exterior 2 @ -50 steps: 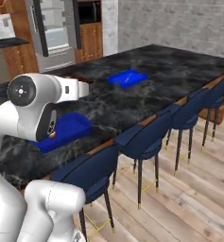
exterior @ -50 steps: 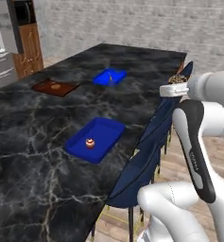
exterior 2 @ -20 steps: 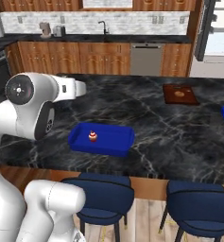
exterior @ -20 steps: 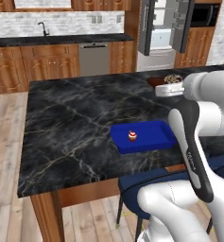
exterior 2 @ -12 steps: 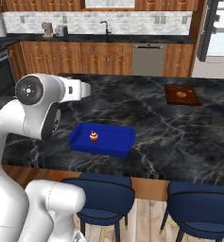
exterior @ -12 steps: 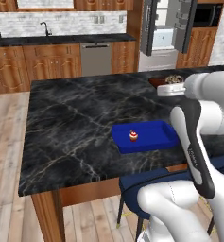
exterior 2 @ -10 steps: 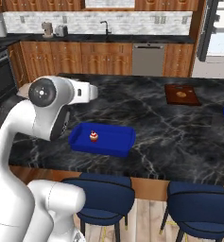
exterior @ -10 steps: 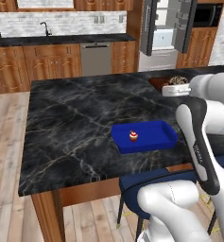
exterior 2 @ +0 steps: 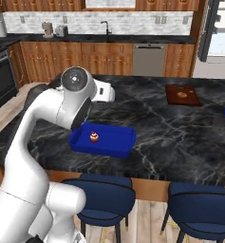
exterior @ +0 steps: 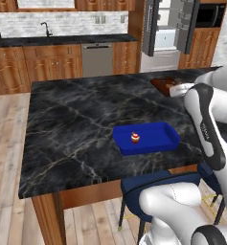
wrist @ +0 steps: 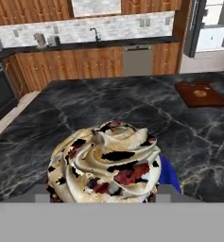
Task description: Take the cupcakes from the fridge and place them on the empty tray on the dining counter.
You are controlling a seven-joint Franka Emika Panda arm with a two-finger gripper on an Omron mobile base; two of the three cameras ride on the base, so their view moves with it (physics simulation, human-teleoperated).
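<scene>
You see even, bright, diffuse rendered light with no clear source. Shadows are faint. The dining counter [exterior: 76, 124] shows no glare. In the hand view, the cupcake [wrist: 106, 163] at 6 o'clock looks coarse and blocky.

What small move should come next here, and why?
Probably carry the held cupcake over the tray and lower it: a red-topped cupcake already sits there, with bare floor beside it.

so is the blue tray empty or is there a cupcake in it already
Not empty. The blue tray holds one small cupcake with pale frosting and a red top, standing upright inside its rim; the right base view shows the same.
</scene>
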